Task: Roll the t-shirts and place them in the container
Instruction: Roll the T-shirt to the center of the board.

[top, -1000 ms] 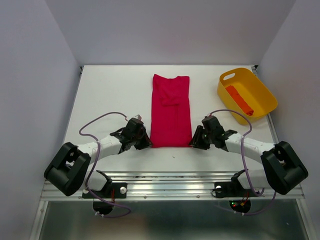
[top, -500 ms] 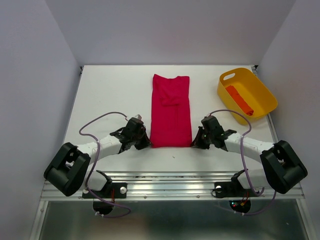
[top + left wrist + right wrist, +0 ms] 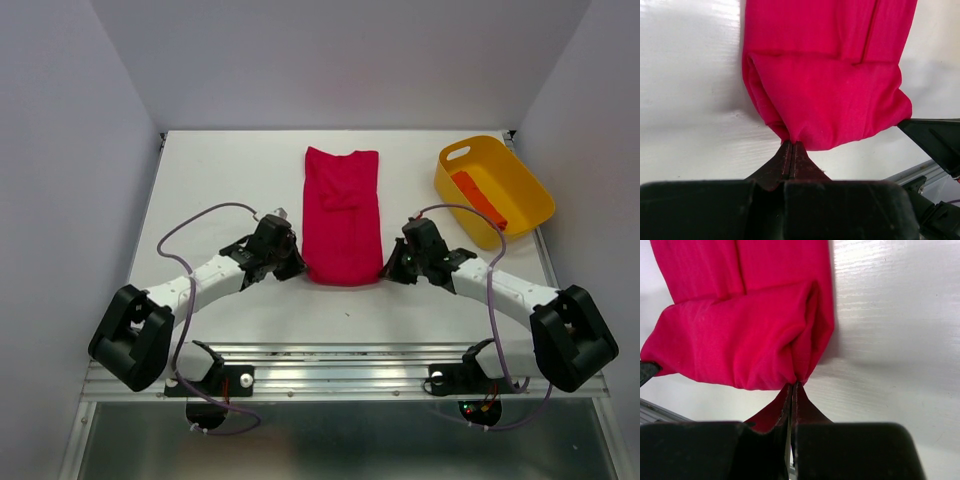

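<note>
White glossy surface, plain pale walls on three sides. Red shirt lies lengthwise mid-frame, its near end folded up. Left claw and right claw each pinch a near corner. Orange shirt sits rolled in the tub, upper right. From above the wrists hide both grips, and the sleeves are hard to make out.

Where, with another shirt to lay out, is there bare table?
Bare table left of the red t-shirt; a narrower strip between it and the yellow tub. Crowded at the shirt's near end, pinched by left gripper and right gripper.
</note>
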Controlling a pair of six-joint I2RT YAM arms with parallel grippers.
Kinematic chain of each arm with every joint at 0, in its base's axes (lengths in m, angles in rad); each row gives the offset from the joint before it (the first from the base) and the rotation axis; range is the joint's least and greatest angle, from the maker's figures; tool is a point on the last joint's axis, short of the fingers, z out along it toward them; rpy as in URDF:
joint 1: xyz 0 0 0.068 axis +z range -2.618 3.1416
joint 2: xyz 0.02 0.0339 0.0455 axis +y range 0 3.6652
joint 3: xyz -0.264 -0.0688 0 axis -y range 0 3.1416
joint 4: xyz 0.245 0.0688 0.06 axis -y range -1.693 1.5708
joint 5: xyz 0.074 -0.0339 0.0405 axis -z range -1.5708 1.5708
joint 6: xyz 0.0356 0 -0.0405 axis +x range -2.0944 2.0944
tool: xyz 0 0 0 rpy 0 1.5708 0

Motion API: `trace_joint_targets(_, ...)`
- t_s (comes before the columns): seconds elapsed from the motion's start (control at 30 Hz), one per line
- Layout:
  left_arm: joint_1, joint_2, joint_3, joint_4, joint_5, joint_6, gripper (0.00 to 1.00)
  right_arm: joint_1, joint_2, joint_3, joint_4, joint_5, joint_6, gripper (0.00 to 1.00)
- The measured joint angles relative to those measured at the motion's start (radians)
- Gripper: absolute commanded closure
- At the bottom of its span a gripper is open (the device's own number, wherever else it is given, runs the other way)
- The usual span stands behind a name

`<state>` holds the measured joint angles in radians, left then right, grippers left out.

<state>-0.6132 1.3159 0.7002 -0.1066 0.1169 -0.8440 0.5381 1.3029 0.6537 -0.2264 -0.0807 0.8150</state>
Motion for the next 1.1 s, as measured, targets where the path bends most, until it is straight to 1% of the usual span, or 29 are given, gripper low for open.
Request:
trace_joint_targets(0.33,0.048,0.072,0.093,-0.033,0.015,0.028,1.0,0.0,0.02,0.088,-0.027,0.047,-0.03,0.99)
trace_joint_targets(0.67,0.102,0.172,0.19,-0.037,0.048,0.076,1.0,-0.003,0.113,0.192,-0.028,0.09,-0.068,0.99)
trace_joint_targets(1.1,0.166,0.307,0.314,-0.06,0.094,0.146,1.0,-0.055,0.233,0.3,-0.035,0.097,-0.098,0.99)
